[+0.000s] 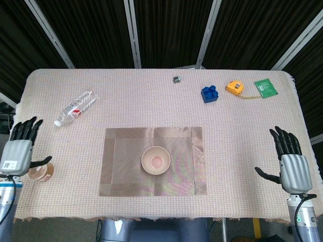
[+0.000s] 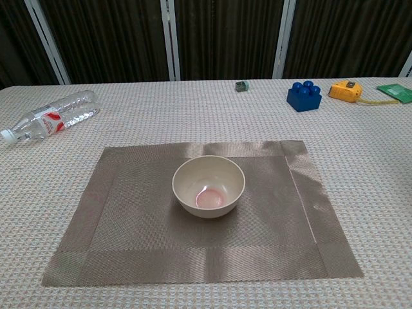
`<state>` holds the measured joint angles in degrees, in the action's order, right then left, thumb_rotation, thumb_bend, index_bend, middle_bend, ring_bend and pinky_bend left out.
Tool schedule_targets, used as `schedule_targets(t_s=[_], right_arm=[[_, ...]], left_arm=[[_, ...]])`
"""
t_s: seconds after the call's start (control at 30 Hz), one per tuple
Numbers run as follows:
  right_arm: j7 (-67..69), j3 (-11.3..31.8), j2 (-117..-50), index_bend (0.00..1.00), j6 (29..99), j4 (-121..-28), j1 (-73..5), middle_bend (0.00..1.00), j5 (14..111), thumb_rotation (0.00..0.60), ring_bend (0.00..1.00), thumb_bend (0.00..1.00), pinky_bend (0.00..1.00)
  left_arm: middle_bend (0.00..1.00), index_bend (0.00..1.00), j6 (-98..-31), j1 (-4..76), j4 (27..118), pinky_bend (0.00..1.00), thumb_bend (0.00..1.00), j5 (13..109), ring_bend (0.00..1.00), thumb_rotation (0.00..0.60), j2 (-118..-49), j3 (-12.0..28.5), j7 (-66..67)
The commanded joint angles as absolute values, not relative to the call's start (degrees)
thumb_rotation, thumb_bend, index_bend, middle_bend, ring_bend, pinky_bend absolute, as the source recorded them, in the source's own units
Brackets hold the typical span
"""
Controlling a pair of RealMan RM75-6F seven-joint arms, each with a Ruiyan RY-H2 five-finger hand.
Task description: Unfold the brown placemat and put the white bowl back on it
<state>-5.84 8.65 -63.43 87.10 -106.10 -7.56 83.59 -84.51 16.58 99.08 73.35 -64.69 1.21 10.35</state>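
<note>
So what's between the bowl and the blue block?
Just the brown mat and bare tablecloth. Nothing else sits between the bowl and the blue block, seen in the head view.

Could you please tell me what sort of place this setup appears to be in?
Probably a robot test bench rather than a home: a cloth-covered table before dark curtains, two robot hands, left and right, and unrelated props such as a toy block and tape measure.
</note>
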Motion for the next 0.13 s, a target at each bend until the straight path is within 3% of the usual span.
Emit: schedule_targets(t_s=[0.03, 0.13], right_arm=[[-6.16, 8.75, -63.48, 0.00, 87.32, -106.21, -7.56, 0.00, 83.73, 0.600, 0.00, 0.00, 0.00], [-6.86, 8.73, -63.67, 0.00, 87.52, -106.48, -7.62, 0.00, 84.13, 0.600, 0.00, 0.00, 0.00]], left_arm=[[0.00, 0.00, -87.56, 12.85, 95.68, 0.00, 0.03, 77.27, 0.00, 0.600, -63.13, -1.68, 5.37], [0.00, 0.00, -88.37, 11.79, 94.70, 0.00, 0.03, 78.24, 0.00, 0.600, -62.91, -1.95, 4.02]])
